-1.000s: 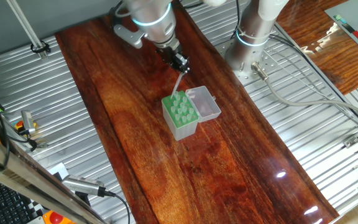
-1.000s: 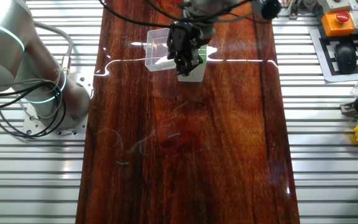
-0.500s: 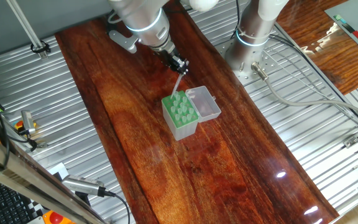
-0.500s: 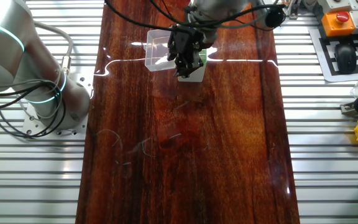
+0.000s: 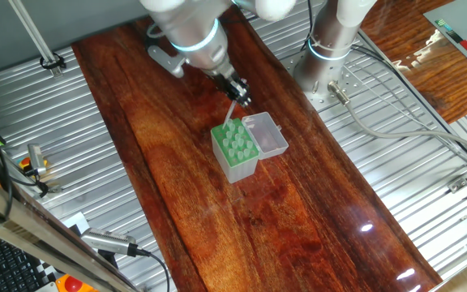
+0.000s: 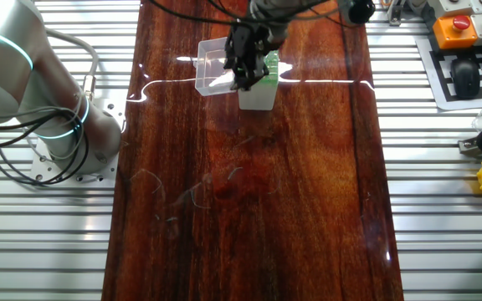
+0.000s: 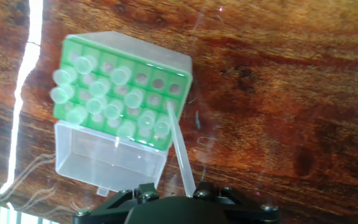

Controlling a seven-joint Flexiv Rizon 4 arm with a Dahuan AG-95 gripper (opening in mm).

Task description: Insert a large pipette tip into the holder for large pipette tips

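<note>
Clearly, the large pipette tip (image 7: 180, 151) is pinched at its wide end by the tool (image 7: 188, 194) and hangs with the narrow end down, slanted toward the holder for large pipette tips (image 7: 122, 93). In the hand view its point lies at the edge of the green grid, near a free hole in the outer row; whether it has already entered the hole I cannot tell, because the tip is so translucent. It is held by the wide end probably so that the thin end can lead into a hole. Many holes already carry tips, with free holes scattered between them. The hinged clear lid (image 5: 266, 134) lies open beside the rack, so the grid is reachable from above. Everything stands on the dark wooden desk (image 5: 185, 203).
</note>
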